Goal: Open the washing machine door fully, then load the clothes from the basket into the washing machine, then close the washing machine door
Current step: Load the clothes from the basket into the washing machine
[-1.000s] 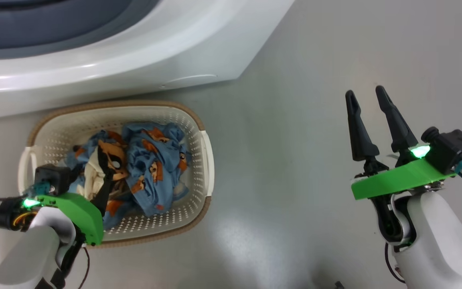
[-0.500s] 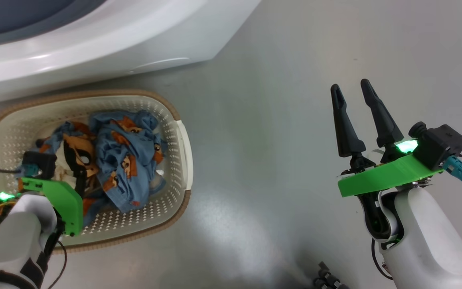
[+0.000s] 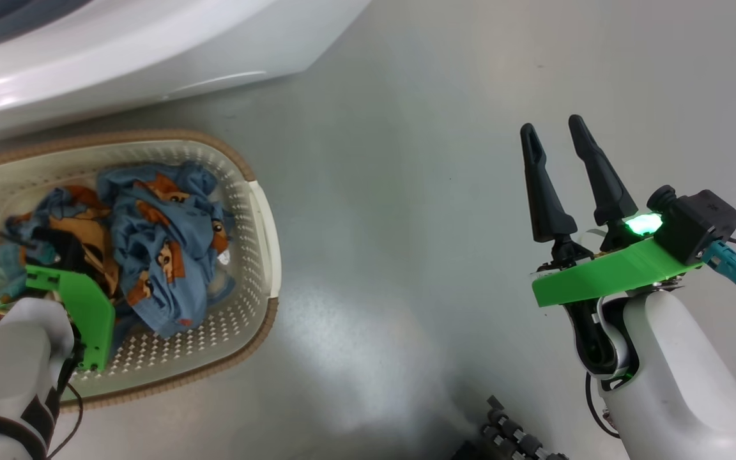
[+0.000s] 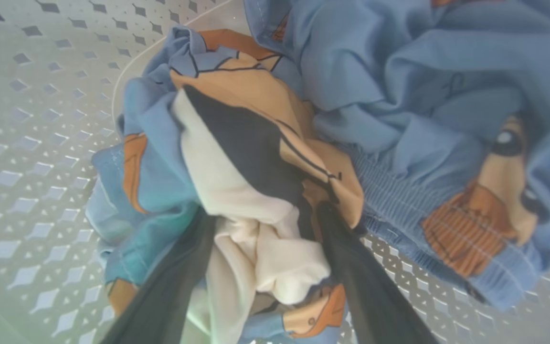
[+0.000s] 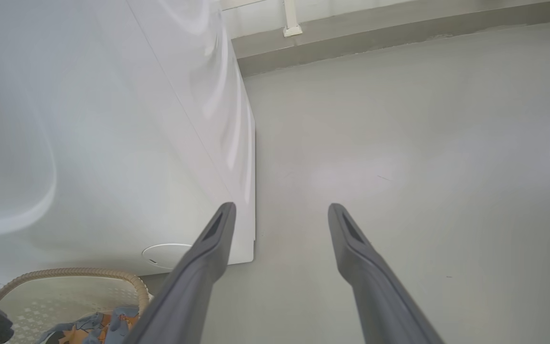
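Two fingers (image 4: 351, 277) astride clothes (image 4: 399, 71), left claw (image 4: 264, 212) close-up

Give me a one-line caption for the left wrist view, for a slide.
Open left gripper straddles a cream-white fold of the clothes heaped in the perforated basket.

Plastic basket (image 3: 264, 217); soft fabric clothes (image 3: 163, 249)

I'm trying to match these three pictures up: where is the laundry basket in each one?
Head view: the basket sits at lower left.
Left wrist view: its perforated wall along the left and bottom right.
Right wrist view: its brown rim in the bottom left corner.
Shared landmark: the blue printed clothes inside it.
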